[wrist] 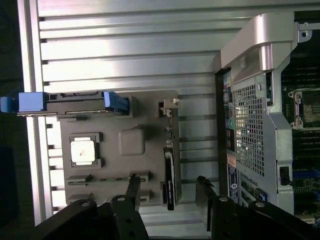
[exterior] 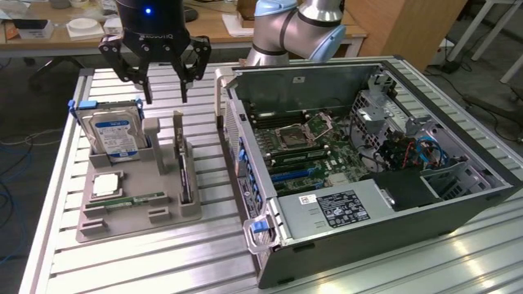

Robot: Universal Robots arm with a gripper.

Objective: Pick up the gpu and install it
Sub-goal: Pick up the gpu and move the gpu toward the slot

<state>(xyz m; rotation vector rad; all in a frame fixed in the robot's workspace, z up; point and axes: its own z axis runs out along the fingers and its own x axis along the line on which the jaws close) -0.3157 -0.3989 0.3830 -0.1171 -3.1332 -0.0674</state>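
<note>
End effector (exterior: pixel 166 96) open and empty, hovering over the grey tray (exterior: pixel 155 177), gpu (exterior: pixel 184 168) standing on edge in its tray slot just below the fingers, hard drive (exterior: pixel 114 136) upright alongside, open computer case (exterior: pixel 392 236) on the table (exterior: pixel 147 263) at the exterior view's right

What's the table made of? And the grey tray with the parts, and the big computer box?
Table: looks like bare metal, probably aluminium; silvery ribbed slats catch the light. Tray: likely matte grey plastic, with dull, moulded shapes. Computer box: seems sheet metal, dark painted outside, bare grey inside.
</note>
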